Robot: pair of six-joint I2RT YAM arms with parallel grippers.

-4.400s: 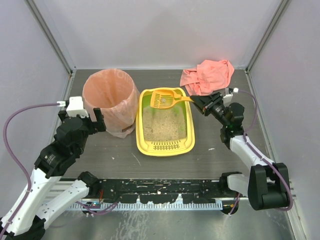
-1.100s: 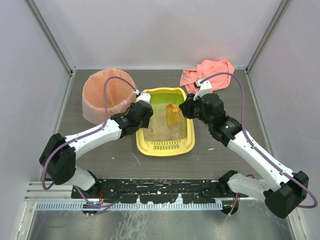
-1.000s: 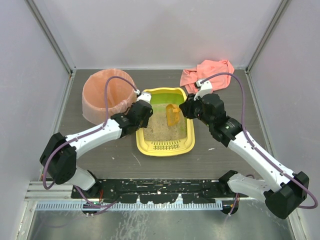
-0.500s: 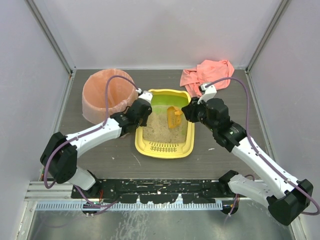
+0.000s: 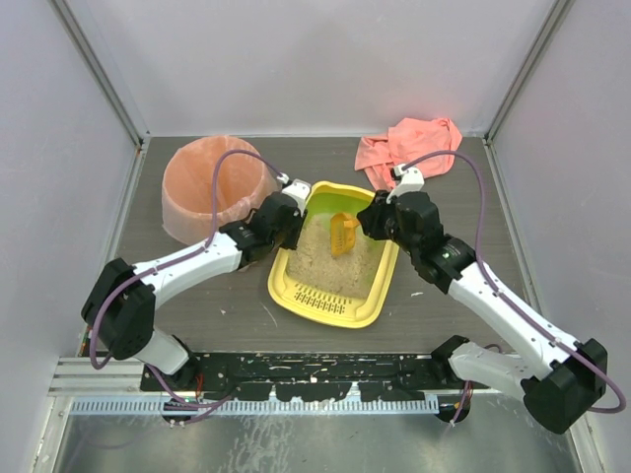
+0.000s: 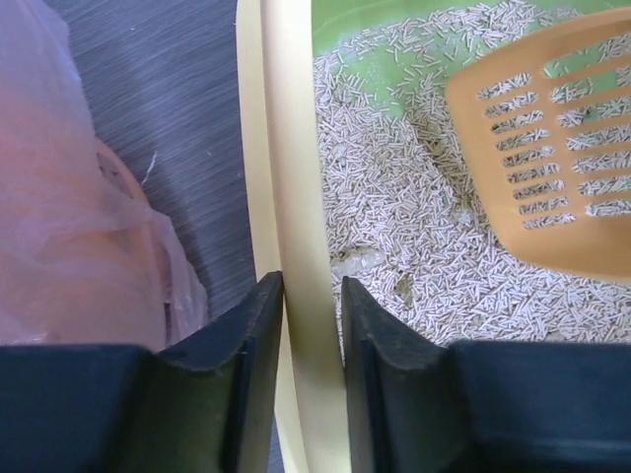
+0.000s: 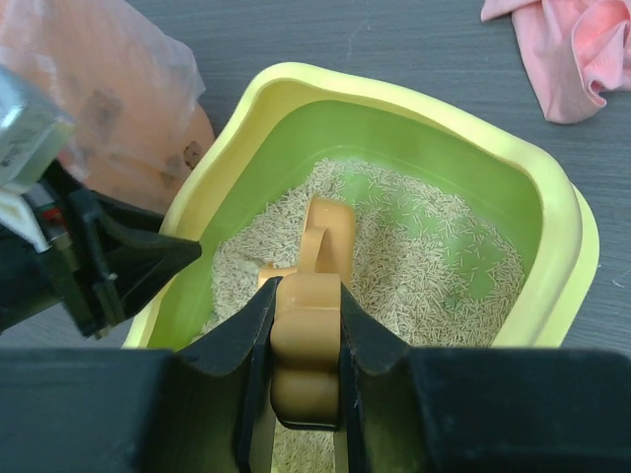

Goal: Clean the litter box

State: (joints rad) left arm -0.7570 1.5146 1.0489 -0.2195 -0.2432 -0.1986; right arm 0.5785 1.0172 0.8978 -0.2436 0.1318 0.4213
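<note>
The litter box [image 5: 325, 310] is a yellow tray with green inner walls and sandy litter, lying askew at the table's middle. My left gripper [image 5: 294, 219] is shut on its left rim [image 6: 291, 148], one finger outside and one over the litter, as the left wrist view [image 6: 313, 281] shows. My right gripper [image 5: 370, 225] is shut on the handle of the orange slotted scoop [image 5: 342, 234]. The scoop [image 7: 325, 232] has its blade down in the litter, inside the box [image 7: 394, 94]. In the left wrist view the scoop blade [image 6: 552, 148] lies on the litter at the right.
A round pink-bagged bin [image 5: 212, 187] stands just left of the box, close to my left gripper [image 6: 69, 227] [image 7: 108, 69]. A pink cloth [image 5: 409, 148] lies crumpled at the back right [image 7: 572, 49]. White walls enclose the table on three sides.
My left gripper has shut on the box's left rim. The box has turned, its far end swinging to the right. The right gripper and scoop shifted slightly with it.
</note>
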